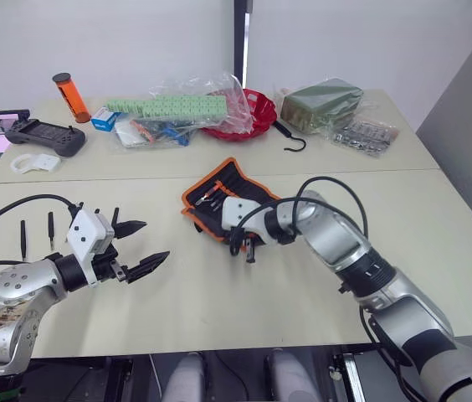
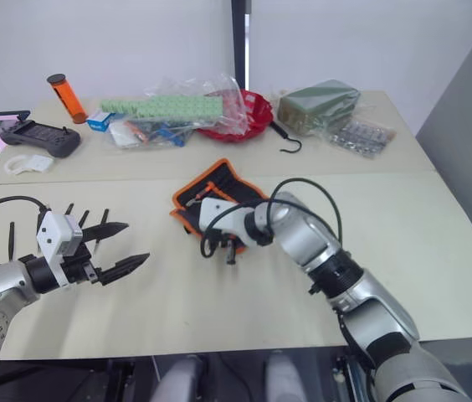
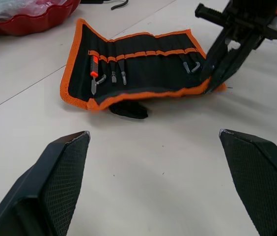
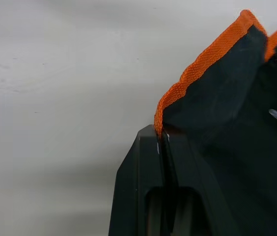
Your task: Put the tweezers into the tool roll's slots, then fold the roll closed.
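The tool roll [image 1: 219, 186] lies partly open at the table's middle, black with orange trim. Its slots [image 3: 146, 61] hold several slim metal tools [image 3: 123, 76] and one red-handled tool [image 3: 94, 66]. My right gripper [image 1: 249, 249] is at the roll's near corner, shut on the orange edge [image 4: 178, 91]. Loose black tweezers [image 1: 23, 239] lie on the table at the left, beside my left gripper [image 1: 141, 249]. That gripper is open and empty, a hand's width above the table, pointing toward the roll.
Along the back stand a red bowl [image 1: 251, 117], a black hook [image 1: 293, 142], plastic bags of green parts [image 1: 169, 107], a green packet [image 1: 320, 105], an orange tube [image 1: 70, 96], a black controller [image 1: 43, 136] and a white ring [image 1: 35, 163].
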